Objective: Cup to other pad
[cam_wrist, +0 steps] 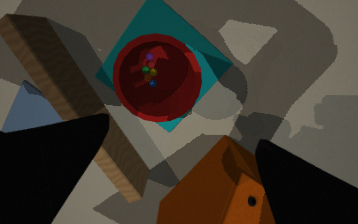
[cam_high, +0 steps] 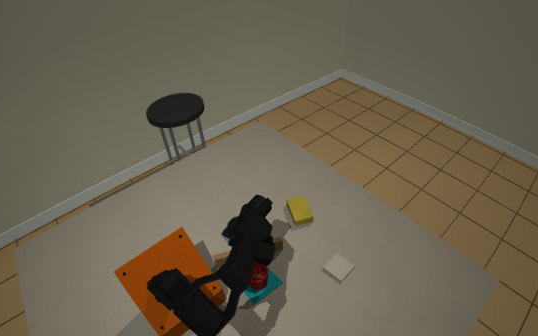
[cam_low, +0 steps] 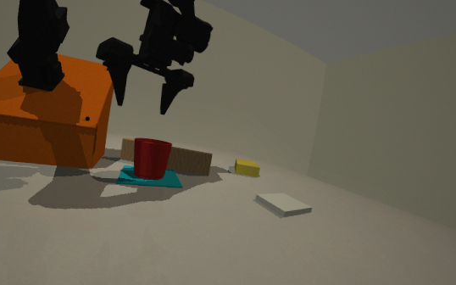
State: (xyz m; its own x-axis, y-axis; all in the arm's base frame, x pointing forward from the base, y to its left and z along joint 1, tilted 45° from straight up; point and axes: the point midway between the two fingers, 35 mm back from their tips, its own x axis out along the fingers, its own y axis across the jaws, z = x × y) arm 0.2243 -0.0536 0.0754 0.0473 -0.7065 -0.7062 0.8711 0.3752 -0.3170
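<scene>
The red cup point(cam_high: 258, 284) point(cam_low: 152, 159) point(cam_wrist: 176, 97) stands upright on the teal pad point(cam_high: 272, 283) point(cam_low: 170, 182) point(cam_wrist: 151, 17), a little toward one corner. Several coloured marbles point(cam_high: 258, 275) point(cam_wrist: 153, 72) lie inside the cup; none shows outside it. The blue pad point(cam_wrist: 28, 112) lies beyond the wooden bar, partly hidden by the bar and a finger. My gripper point(cam_low: 141, 109) point(cam_wrist: 183, 134) is wide open and empty, above the cup's rim and clear of it. In the top view the arm hides the fingertips.
The wooden bar point(cam_high: 278, 244) point(cam_low: 191, 162) point(cam_wrist: 66, 95) stands between the two pads. An orange box point(cam_high: 171, 255) point(cam_low: 30, 137) point(cam_wrist: 196, 185) is beside the teal pad. A yellow block point(cam_high: 299, 210) point(cam_low: 247, 168) and a pale flat tile point(cam_high: 339, 267) point(cam_low: 283, 203) lie farther off.
</scene>
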